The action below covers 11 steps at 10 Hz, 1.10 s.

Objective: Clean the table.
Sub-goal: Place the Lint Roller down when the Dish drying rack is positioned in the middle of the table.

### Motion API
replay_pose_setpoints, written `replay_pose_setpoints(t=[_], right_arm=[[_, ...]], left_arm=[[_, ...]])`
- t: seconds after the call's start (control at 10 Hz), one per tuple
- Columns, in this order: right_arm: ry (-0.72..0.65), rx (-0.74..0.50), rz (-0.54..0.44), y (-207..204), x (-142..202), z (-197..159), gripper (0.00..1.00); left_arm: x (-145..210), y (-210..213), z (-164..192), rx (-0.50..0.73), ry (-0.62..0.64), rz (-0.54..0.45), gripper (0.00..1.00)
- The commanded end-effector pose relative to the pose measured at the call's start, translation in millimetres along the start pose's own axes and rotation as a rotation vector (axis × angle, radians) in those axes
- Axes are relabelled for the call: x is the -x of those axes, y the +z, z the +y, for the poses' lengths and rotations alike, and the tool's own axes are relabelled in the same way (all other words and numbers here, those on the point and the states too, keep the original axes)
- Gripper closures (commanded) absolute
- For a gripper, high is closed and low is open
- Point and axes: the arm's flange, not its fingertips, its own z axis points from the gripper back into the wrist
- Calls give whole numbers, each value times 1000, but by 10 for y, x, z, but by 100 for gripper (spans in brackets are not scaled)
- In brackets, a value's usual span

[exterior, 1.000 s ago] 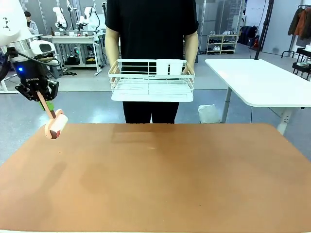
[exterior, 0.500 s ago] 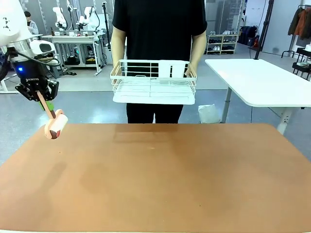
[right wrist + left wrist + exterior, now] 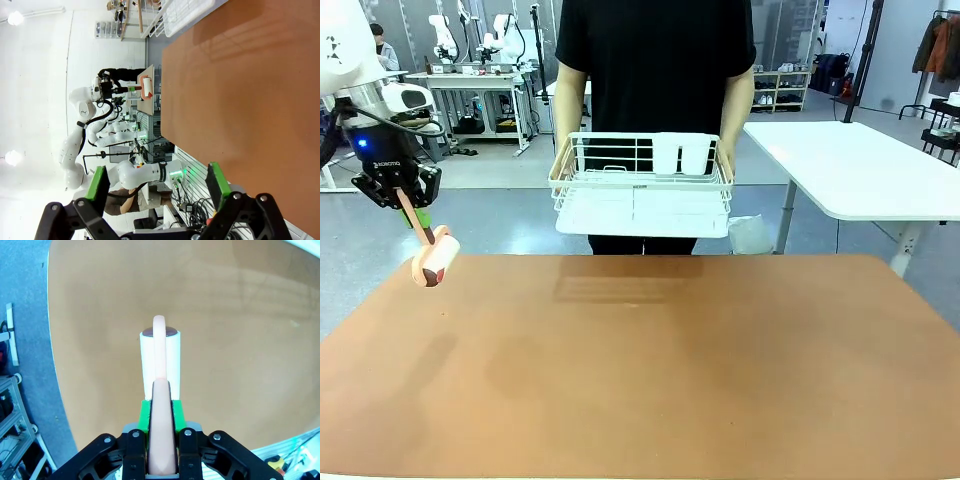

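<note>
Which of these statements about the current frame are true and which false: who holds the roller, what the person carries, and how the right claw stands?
1. The left claw is shut on the handle of a lint roller. True.
2. The roller lies flat in the middle of the table. False: it hangs at the table's far left edge, held by the claw.
3. The person holds a white wire basket with both hands beyond the far edge. True.
4. The right claw grips a cloth. False: its jaws stand wide open with nothing between them.

Left hand [image 3: 412, 211] clamped shut, raised; right hand [image 3: 159, 187] fingers spread.
</note>
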Motion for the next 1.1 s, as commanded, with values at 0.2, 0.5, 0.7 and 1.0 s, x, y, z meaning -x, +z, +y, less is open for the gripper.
replay_pose_setpoints(t=[0.2,0.5,0.7,1.0], right_arm=[[1,-11,-3,-5,26,34,0],[1,-11,-3,-5,26,34,0],[1,-11,-3,-5,26,34,0],[1,-11,-3,-5,26,34,0]], left_arm=[[1,20,26,-14,-16,-1,79],[1,20,26,-14,-16,-1,79],[1,20,26,-14,-16,-1,79],[1,20,26,-14,-16,-1,79]])
